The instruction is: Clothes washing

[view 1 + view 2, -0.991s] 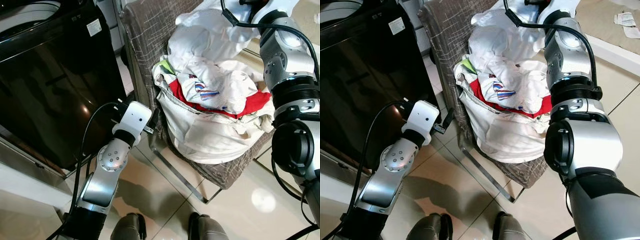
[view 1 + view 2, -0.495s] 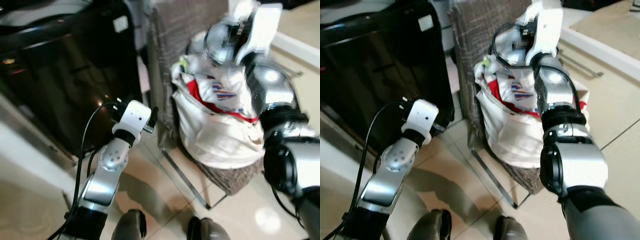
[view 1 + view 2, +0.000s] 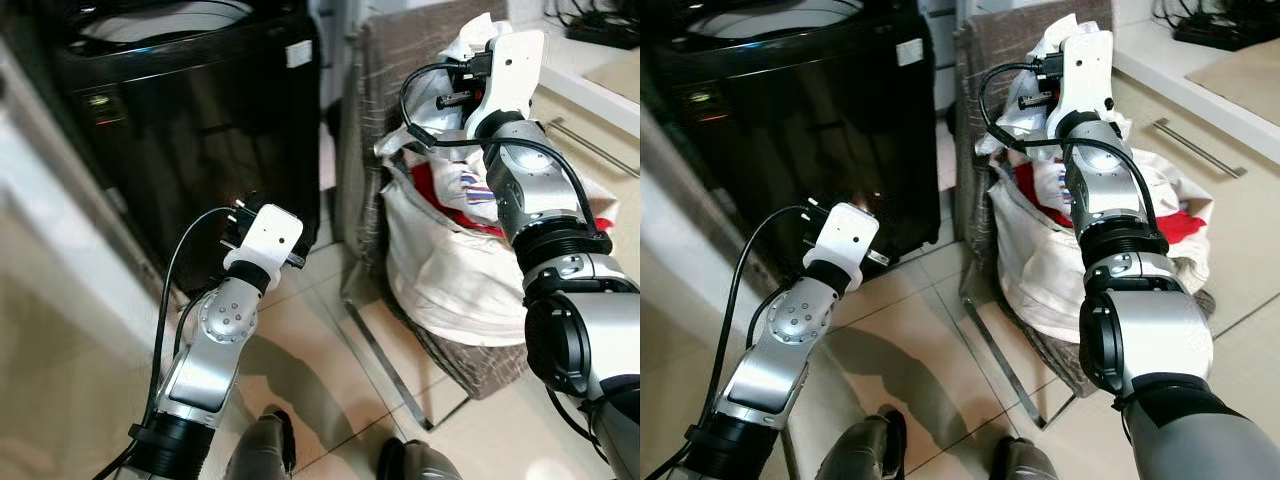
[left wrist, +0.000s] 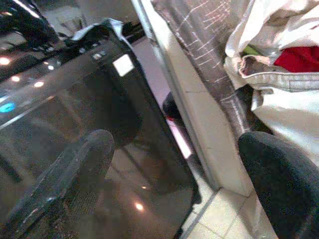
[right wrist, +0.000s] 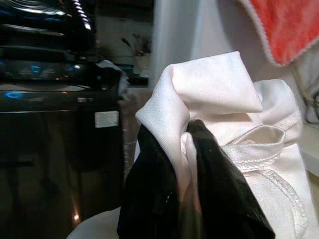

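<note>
A heap of clothes, mostly white with a red piece and a striped one, fills a grey fabric chair. Left of the chair stands a black top-loading washing machine. My right gripper is raised at the upper left of the heap, near the chair back. It is shut on a fold of a white garment, which is pinched between its black fingers. My left gripper is open and holds nothing. It sits low in front of the washer's dark front panel.
Glossy beige floor tiles lie between washer and chair. The chair's metal leg frame runs along the floor. A pale cabinet with a bar handle stands right of the chair. My feet show at the bottom.
The camera has swung, so washer and chair sit further right in view. My right gripper has come down and left from the top of the heap with white cloth in it. The left arm has swung along with the camera.
</note>
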`<state>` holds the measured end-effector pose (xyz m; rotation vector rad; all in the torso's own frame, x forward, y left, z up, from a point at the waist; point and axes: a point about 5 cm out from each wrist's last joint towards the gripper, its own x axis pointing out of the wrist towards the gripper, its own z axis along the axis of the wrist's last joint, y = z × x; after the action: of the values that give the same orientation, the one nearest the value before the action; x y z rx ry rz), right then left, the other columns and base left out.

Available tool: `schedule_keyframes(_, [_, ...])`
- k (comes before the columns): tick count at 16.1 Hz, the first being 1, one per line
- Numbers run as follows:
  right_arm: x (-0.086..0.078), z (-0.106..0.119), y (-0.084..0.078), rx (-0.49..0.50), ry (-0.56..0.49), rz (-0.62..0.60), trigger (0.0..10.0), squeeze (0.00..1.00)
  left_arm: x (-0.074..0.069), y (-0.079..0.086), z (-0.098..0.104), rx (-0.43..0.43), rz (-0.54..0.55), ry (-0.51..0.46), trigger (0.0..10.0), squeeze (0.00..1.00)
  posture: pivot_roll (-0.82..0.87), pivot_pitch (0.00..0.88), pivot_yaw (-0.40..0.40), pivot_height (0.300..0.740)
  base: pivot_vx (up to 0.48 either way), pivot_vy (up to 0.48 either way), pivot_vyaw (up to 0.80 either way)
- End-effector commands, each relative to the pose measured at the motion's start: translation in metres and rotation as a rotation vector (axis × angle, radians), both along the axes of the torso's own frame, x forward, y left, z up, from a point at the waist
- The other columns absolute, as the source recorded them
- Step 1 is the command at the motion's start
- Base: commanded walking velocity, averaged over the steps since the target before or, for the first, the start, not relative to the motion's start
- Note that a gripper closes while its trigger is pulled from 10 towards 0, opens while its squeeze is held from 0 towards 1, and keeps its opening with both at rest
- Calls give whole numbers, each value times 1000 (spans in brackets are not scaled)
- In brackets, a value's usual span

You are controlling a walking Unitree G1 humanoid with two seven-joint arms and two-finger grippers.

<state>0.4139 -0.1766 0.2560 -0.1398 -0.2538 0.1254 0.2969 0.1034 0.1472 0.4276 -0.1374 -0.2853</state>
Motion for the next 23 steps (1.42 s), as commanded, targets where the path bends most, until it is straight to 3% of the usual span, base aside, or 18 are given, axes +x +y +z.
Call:
schedule_keyframes(1, [0, -5, 5, -9, 3, 11, 0, 0, -2, -3, -1, 5, -22, 0, 10000, 0, 8, 80, 33, 740, 0, -480, 406])
schedule_keyframes(5, [2, 1, 9, -17, -5, 17, 0, 0, 3, 0, -1, 21, 37, -9, 10000, 0, 15, 62, 35, 740, 0, -480, 205])
schedule_keyframes(7, [7, 43, 6, -46, -51, -10, 0, 0, 10, 3, 1, 4, 69, -14, 10000, 0, 12, 50, 32, 740, 0, 0, 0])
schedule_keyframes(8, [7, 50, 4, -58, -63, -22, 3098, 0, 10, 3, 2, 1, 69, -18, 10000, 0, 13, 48, 29, 740, 0, 0, 0])
schedule_keyframes(9, [8, 65, 0, -47, -86, -37, 10000, 0, 11, 2, 2, -5, 67, -22, 10000, 0, 14, 46, 26, 740, 0, 0, 0])
schedule_keyframes(11, [6, 107, 6, -40, -146, -9, 10000, 0, 13, 4, 3, -29, 78, -27, 10000, 0, 13, 32, 19, 740, 0, 0, 0])
schedule_keyframes(14, [-1, 150, 33, -33, -236, 96, 10000, 0, 15, 3, 4, -35, 89, -35, 10000, 0, 20, 15, 1, 740, 0, 0, 0])
schedule_keyframes(17, [-9, 171, 59, -23, -320, 201, 10000, 0, 16, 2, 4, -45, 101, -41, 10000, 0, 25, 13, -14, 740, 0, 0, 0])
schedule_keyframes(23, [-9, 172, 61, -18, -323, 211, 10000, 0, 16, 2, 4, -46, 102, -42, 10000, 0, 25, 13, -14, 740, 0, 0, 0])
